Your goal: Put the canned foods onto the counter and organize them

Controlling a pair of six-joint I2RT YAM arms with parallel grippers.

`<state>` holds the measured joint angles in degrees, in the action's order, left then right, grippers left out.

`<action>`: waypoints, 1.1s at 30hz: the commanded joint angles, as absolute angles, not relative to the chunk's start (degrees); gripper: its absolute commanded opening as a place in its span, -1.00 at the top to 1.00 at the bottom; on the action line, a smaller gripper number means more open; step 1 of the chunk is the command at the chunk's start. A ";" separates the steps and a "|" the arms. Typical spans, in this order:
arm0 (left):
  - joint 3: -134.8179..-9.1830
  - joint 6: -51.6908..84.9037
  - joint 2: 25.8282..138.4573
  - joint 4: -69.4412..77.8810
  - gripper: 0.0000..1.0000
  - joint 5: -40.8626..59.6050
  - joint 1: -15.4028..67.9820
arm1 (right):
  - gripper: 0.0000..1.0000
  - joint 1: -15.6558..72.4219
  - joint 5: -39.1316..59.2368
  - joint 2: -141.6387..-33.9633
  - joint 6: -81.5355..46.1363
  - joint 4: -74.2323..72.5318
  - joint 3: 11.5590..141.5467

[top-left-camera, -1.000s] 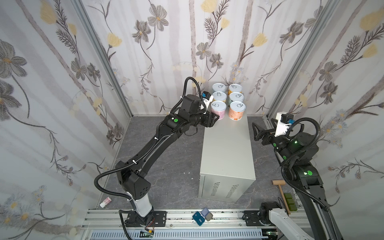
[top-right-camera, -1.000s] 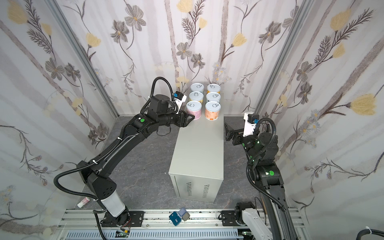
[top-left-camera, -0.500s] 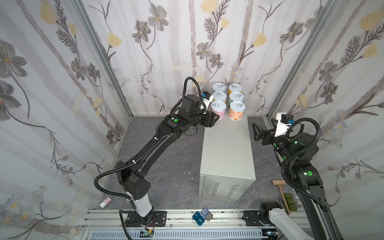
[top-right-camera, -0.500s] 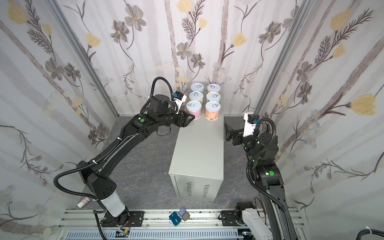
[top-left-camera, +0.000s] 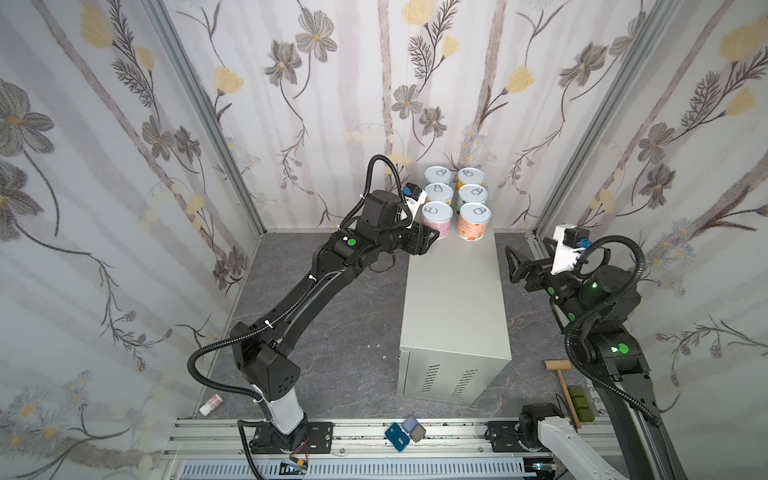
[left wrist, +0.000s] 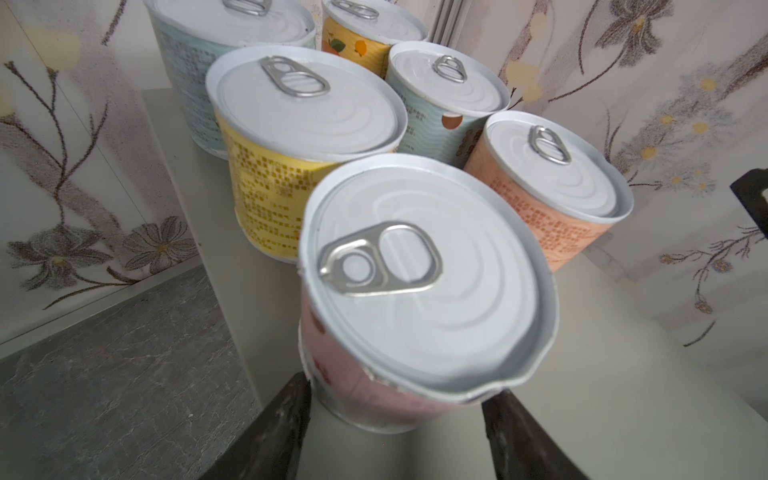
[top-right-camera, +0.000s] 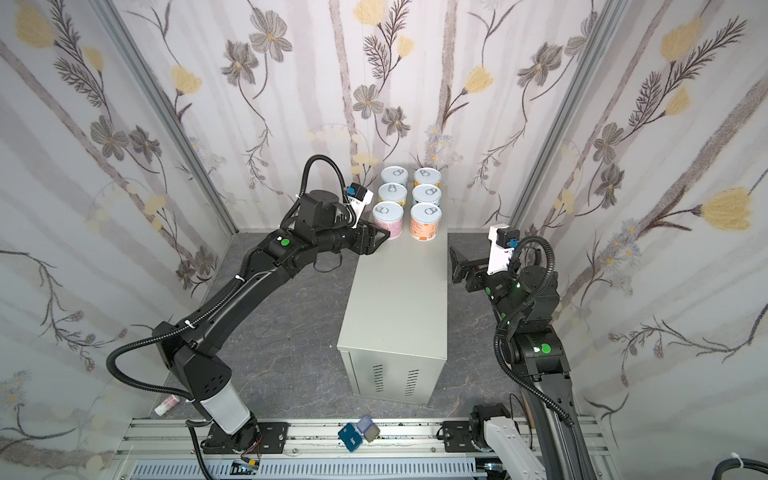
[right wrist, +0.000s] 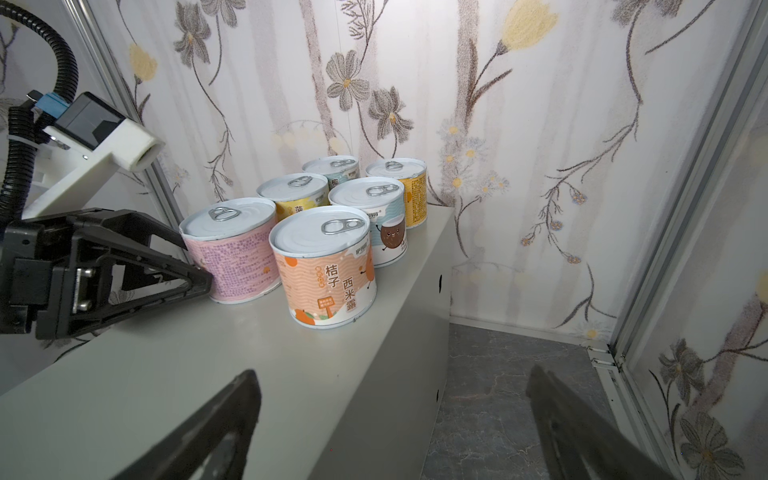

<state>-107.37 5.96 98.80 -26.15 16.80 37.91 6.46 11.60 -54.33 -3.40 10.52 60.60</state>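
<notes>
At the counter's (top-left-camera: 453,299) twelve o'clock end, six cans (top-left-camera: 472,194) stand upright; the pink can (top-left-camera: 437,218) forms their seven o'clock corner. The left gripper (left wrist: 399,388) reaches from eight o'clock, its fingers hugging both sides of the can; gripping or merely touching is unclear. The right gripper (right wrist: 392,374), fingers spread, hangs at four o'clock, well apart.

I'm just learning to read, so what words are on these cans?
"桔子" and "西米露": on the salmon can.
One big character on the near yellow can: half hidden, cannot be read.
Fine print on the pink can and the mascot light blue can: too small to read.
</notes>
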 commanded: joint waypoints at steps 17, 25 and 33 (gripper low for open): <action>-106.89 3.76 100.10 -28.75 -0.33 20.15 37.79 | -0.99 6.57 8.86 -52.10 -3.80 14.11 61.57; -108.19 3.95 101.25 -29.17 -0.30 20.17 37.88 | -0.99 6.47 8.59 -51.68 -3.54 14.37 61.39; -107.06 5.20 99.97 -28.50 -0.66 17.89 37.92 | -0.99 6.52 9.27 -51.79 -3.78 14.07 61.15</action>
